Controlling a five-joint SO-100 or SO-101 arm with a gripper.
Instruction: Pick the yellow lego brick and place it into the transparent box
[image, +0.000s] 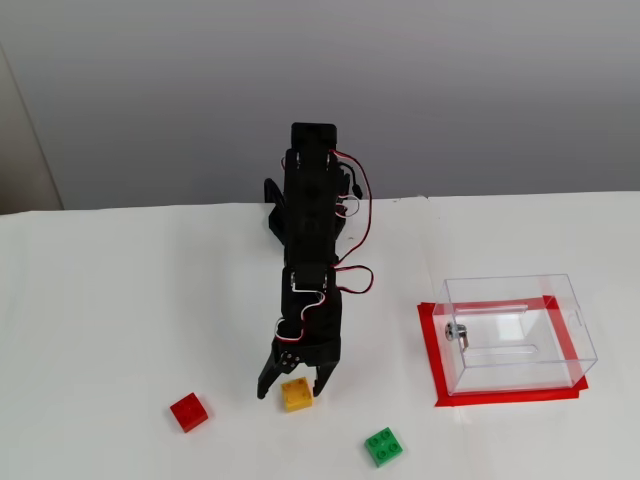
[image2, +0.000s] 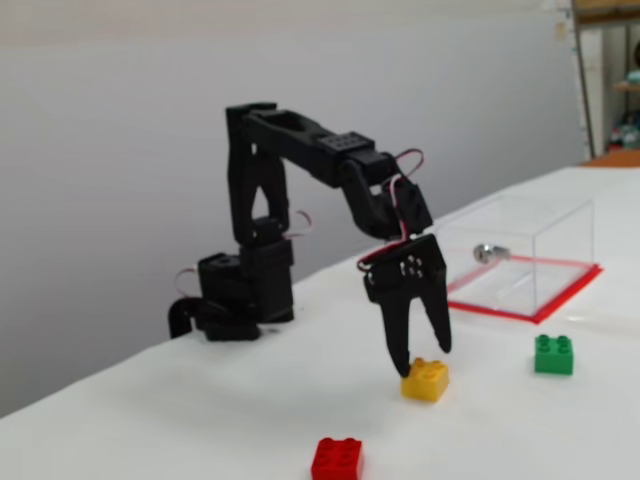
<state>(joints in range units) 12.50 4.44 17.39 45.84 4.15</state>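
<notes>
White table (image: 120, 300) holds three bricks, clear box (image: 515, 330)

**Where everything sits around the yellow lego brick**

Taking the yellow lego brick (image: 296, 395) (image2: 426, 380) as anchor, in the fixed view from above: it's on the bench (image: 120, 300), with the end effector (image: 292, 386) (image2: 424, 362) straddling it, one finger on each side. Another brick (image: 189, 411) lies left of it and slightly nearer. A third brick (image: 384, 446) lies right and nearer. The transparent box (image: 515, 333) (image2: 520, 250) stands well off to its right, on a taped patch (image: 432, 350).
</notes>
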